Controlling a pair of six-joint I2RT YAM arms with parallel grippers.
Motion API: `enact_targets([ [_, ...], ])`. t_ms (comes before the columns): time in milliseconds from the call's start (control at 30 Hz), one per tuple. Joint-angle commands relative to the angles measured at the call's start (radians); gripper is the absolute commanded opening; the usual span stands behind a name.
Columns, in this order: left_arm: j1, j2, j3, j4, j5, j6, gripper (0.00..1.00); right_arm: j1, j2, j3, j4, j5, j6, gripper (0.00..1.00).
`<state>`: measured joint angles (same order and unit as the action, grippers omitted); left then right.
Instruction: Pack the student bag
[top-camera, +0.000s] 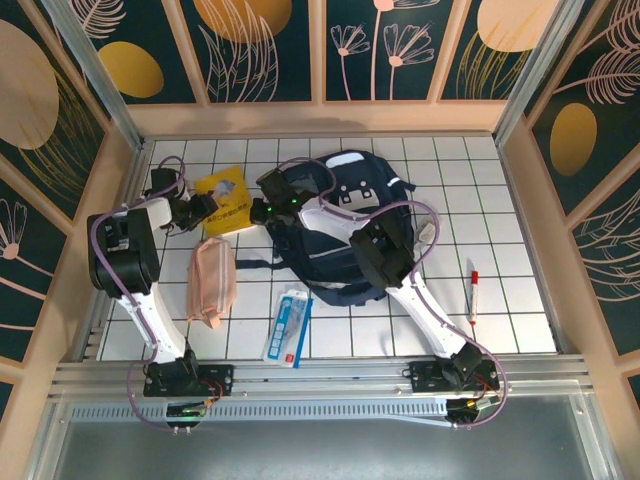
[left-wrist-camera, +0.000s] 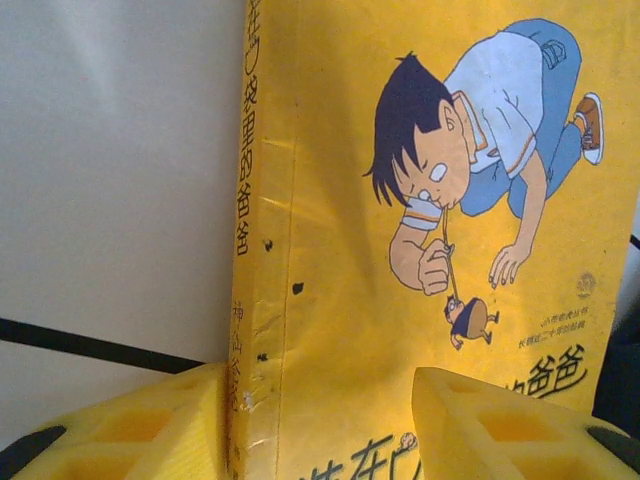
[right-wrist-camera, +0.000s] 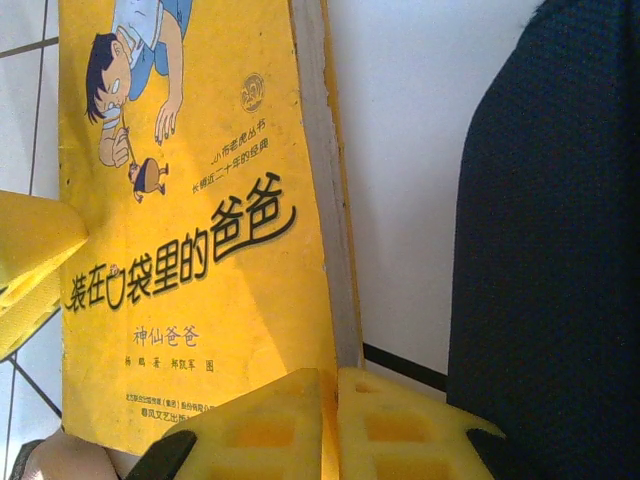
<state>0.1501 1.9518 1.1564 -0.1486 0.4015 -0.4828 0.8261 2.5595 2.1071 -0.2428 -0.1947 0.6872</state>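
We show the student bag (top-camera: 352, 180) lying just past table centre, with the yellow book (top-camera: 222, 200) at its 9 o'clock. The left gripper (left-wrist-camera: 318, 420) stands spread over the cover, clamping nothing, while the right gripper (right-wrist-camera: 335, 400) is clenched at the book's 3 o'clock edge, though we cannot tell whether it has caught the cover. We judge that so thin a pinch could slip or bend the cover on lifting; we cannot see into the bag, nor into the pink pouch (top-camera: 210, 280) at its 8 o'clock.
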Motion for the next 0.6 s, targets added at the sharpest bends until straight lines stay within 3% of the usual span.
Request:
enact_targets([
  [0,-0.075,-0.020,-0.035,0.016,0.342,-0.008,0.48,0.012,0.066,-0.016,0.025,-0.072,-0.012,0.09],
  [333,-0.075,-0.046,-0.063,0.073,0.367,-0.033,0.46,-0.009,0.038,-0.083,0.075,-0.104,-0.014,0.09],
  [433,-0.075,-0.047,-0.063,0.076,0.337,-0.042,0.40,-0.013,0.035,-0.089,0.078,-0.111,-0.017,0.09],
  [567,-0.075,-0.062,-0.049,0.071,0.300,-0.046,0.25,-0.014,0.023,-0.099,0.096,-0.127,-0.019,0.09],
])
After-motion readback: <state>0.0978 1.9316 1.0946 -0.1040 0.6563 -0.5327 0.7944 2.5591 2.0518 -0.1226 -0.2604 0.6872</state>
